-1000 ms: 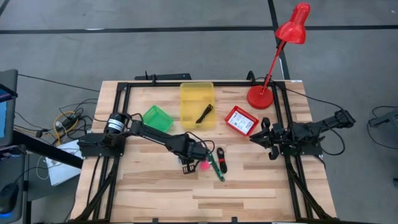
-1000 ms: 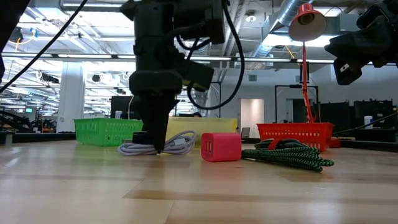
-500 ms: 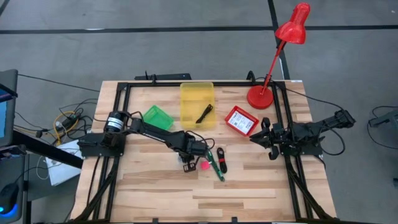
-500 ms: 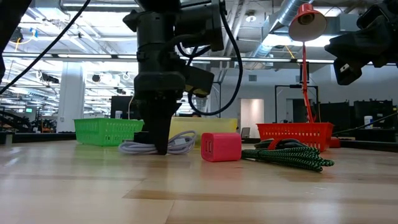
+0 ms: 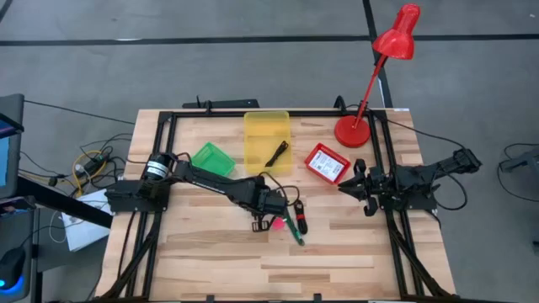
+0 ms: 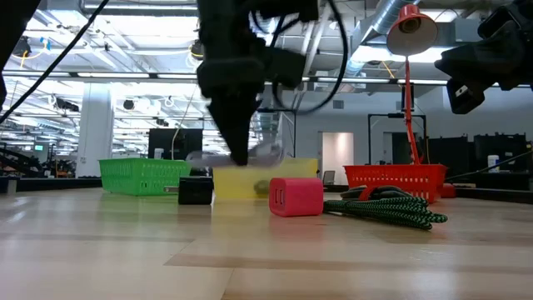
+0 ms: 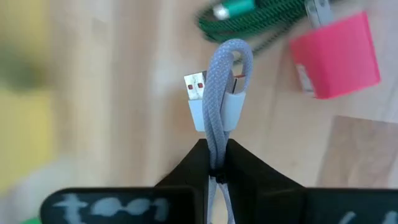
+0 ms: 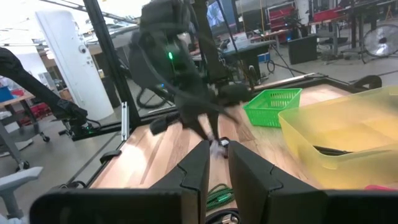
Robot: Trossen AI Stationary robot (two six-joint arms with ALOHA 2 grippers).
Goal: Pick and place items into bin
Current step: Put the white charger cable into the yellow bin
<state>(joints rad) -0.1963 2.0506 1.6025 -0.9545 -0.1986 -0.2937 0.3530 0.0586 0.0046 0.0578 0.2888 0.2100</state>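
Left hand [image 7: 214, 163]: pinching a pale grey braided USB cable [image 7: 219, 93], lifted clear of the wooden tabletop [image 5: 354, 252].
Right hand [image 8: 216, 163]: parked, fingers nearly together, empty.
Advice: carry high over the translucent yellow plastic bin [image 5: 266, 141]; release once the dangling plug is inside.

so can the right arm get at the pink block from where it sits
Probably yes. The right pincer waits by the red basket, but the left pincer, holding the grey cable, hovers beside the pink block and could crowd it.

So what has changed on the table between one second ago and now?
The left gripper has shut on the grey braided USB cable and lifted it off the wooden table. The pink cube charger, the green braided cable and the right gripper stayed put.
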